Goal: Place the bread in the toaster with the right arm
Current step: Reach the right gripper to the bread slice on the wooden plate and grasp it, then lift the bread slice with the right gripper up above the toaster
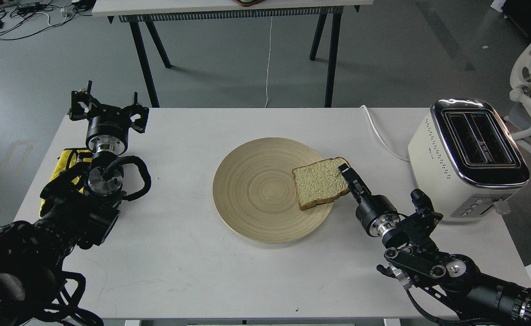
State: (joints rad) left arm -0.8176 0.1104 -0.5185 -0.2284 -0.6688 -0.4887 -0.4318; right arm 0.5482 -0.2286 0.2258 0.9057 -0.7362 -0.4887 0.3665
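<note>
The bread (316, 182), a pale tan slice with brown crust, lies on the right part of a round wooden plate (256, 190) and overhangs its rim. My right gripper (348, 179) reaches in from the lower right. One black finger lies over the slice's right edge and the other finger is hidden, so I cannot tell whether it grips. The cream-white toaster (446, 154) with a chrome top and two empty black slots stands at the table's right edge. My left gripper (108, 108) rests open and empty at the far left.
The toaster's white cord (381, 136) runs across the table behind my right gripper. A yellow object (65, 164) lies under my left arm. A white chair (526, 90) stands beyond the toaster. Another table's black legs (331, 59) stand behind.
</note>
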